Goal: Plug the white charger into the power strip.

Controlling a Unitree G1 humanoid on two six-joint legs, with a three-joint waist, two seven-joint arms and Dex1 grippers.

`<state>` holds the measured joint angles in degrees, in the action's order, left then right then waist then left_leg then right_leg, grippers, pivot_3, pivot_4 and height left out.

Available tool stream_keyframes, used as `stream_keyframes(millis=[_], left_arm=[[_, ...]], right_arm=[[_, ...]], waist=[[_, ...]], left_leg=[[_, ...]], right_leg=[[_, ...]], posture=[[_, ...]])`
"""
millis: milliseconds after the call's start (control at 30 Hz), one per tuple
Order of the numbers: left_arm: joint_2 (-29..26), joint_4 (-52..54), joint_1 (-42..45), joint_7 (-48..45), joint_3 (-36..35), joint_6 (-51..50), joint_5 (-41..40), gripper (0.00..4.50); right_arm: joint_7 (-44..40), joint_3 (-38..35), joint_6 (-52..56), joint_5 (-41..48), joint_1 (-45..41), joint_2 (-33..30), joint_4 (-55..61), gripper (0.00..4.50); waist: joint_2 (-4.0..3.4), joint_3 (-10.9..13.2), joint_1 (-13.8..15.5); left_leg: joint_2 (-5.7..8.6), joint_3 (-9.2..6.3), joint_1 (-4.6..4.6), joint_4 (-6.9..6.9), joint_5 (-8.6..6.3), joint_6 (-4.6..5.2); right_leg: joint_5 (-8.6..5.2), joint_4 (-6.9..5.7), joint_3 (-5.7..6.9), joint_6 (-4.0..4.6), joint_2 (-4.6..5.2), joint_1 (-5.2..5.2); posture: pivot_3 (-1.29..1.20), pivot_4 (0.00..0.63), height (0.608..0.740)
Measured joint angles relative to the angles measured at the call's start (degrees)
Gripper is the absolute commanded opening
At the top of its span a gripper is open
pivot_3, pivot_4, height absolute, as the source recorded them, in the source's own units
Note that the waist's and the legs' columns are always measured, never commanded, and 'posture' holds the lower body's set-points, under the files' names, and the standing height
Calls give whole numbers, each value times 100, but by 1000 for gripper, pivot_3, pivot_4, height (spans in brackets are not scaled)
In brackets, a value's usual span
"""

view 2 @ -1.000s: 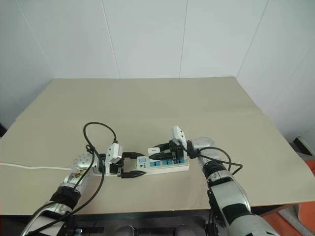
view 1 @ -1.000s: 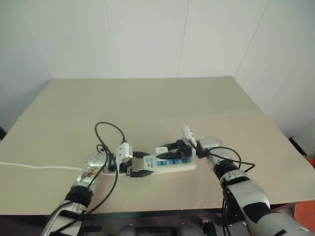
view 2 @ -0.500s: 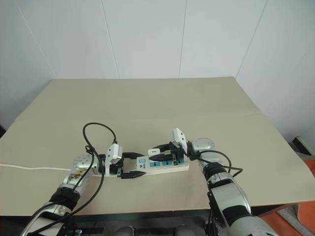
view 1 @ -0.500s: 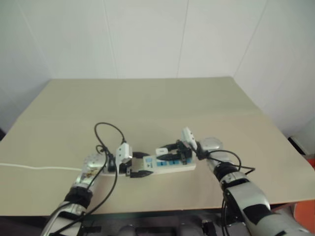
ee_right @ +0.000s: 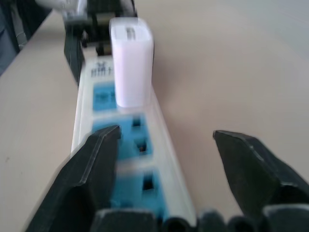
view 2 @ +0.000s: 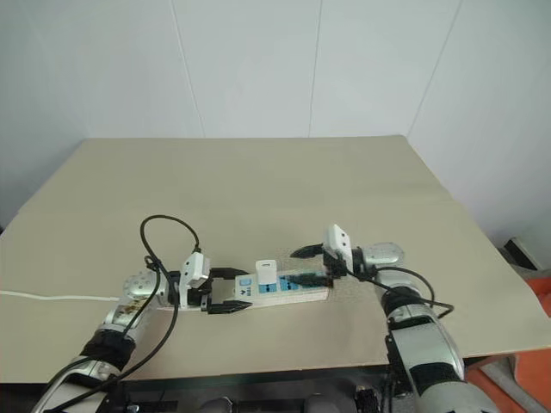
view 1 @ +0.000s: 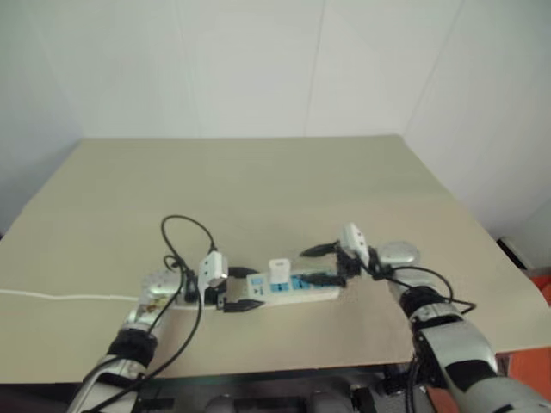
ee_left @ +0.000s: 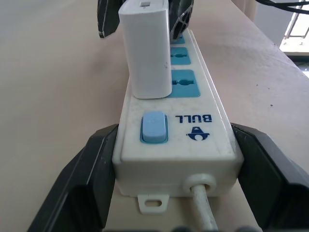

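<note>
Beige worktop (view 2: pixel 258 181) bears one power strip (view 2: pixel 284 291) with three blue sockets; one white charger (view 2: pixel 266 275) stands upright in the socket nearest the switch. Left claw (view 2: pixel 225 288) grips the strip's cord end; right claw (view 2: pixel 312 267) stands open, apart from the charger. Risk: a tilted or half-seated charger may loosen if the strip shifts.

A beige table (view 2: pixel 258 172) stands against white panelled walls (view 2: pixel 250 69) in even light.
</note>
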<state>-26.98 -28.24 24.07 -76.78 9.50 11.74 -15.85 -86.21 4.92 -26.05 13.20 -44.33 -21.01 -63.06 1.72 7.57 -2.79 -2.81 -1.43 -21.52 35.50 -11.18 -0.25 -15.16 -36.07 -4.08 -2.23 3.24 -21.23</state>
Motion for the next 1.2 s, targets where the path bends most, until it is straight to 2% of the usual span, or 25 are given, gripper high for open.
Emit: stream_keyframes(millis=[167,233,300,500,633,700,733,800,900,967,1100,1200], left_arm=[[39,37,10,36,3,-47,24,3240],[48,42,39,27,6,-141,24,3965],[36,27,83,22,-3,-377,9,4456],[-49,447,80,-273,-361,-966,-527,4456],[-706,1208,-127,-587,-777,-1640,-1092,4456],[-1035,1532,-222,-712,-994,-1989,-1348,4456],[-1221,1668,-271,-812,-1069,-2138,-1423,4456],[-1447,1810,-295,-932,-1152,-2321,-1522,4456],[-1830,1980,-426,-1076,-1182,-2277,-1446,4456],[-1995,1974,-504,-1051,-1189,-2103,-1224,4456],[-2430,1704,-861,-790,-1206,-1369,-427,4456],[-2402,1636,-961,-671,-1236,-1294,-379,4456]], right_arm=[[-184,-86,-200,-33,-3,-21,-21,4458],[-198,-100,-222,-56,-12,-32,-28,4500],[-208,-119,-234,-62,-16,-34,-36,4500],[-261,-154,-243,-61,-30,-32,-9,4500],[-302,-234,-220,63,39,-112,267,4500],[-319,-209,-70,313,243,-326,734,4500],[-322,-183,42,487,338,-451,1017,4500],[-324,-96,265,812,431,-740,1521,4500],[-325,-55,612,1316,422,-1516,2382,4500],[-325,-87,814,1567,400,-2008,2762,4500],[-328,26,1277,1775,535,-3616,3548,4500],[-328,53,1386,1967,810,-4156,3968,4500]], waist=[[-9,8,24],[-10,11,33],[-10,14,33],[-9,27,28],[-19,69,11],[-29,89,22],[-38,99,35],[-62,131,52],[-79,166,56],[-79,171,61],[-89,179,95],[-71,184,117]], left_leg=[[0,-2,9,-28,0,0],[2,-2,9,-28,1,0],[3,-2,8,-28,1,0],[2,-3,2,-28,0,0],[1,-2,-12,-38,1,0],[1,-2,-60,-39,1,0],[2,-3,-91,-37,4,-2],[7,-1,-99,-38,4,-3],[11,3,-118,-55,2,-2],[10,4,-122,-64,-1,0],[11,14,-140,-72,-7,7],[5,15,-135,-69,-8,8]], right_leg=[[5,1,3,-22,-4,-1],[4,2,3,-26,-3,0],[2,2,3,-27,-3,-2],[2,4,4,-30,-2,-5],[2,2,3,-30,-2,-26],[8,-2,3,-21,-1,-73],[24,-5,4,1,-1,-106],[24,-3,4,-1,4,-110],[21,18,6,-5,11,-123],[20,27,8,-4,11,-127],[17,35,6,0,19,-153],[16,32,6,3,16,-149]], posture=[[0,150,740],[0,150,740],[0,150,740],[0,150,740],[0,150,740],[0,150,740],[0,150,740],[0,150,740],[0,150,740],[0,150,740],[0,150,740],[0,150,740]])
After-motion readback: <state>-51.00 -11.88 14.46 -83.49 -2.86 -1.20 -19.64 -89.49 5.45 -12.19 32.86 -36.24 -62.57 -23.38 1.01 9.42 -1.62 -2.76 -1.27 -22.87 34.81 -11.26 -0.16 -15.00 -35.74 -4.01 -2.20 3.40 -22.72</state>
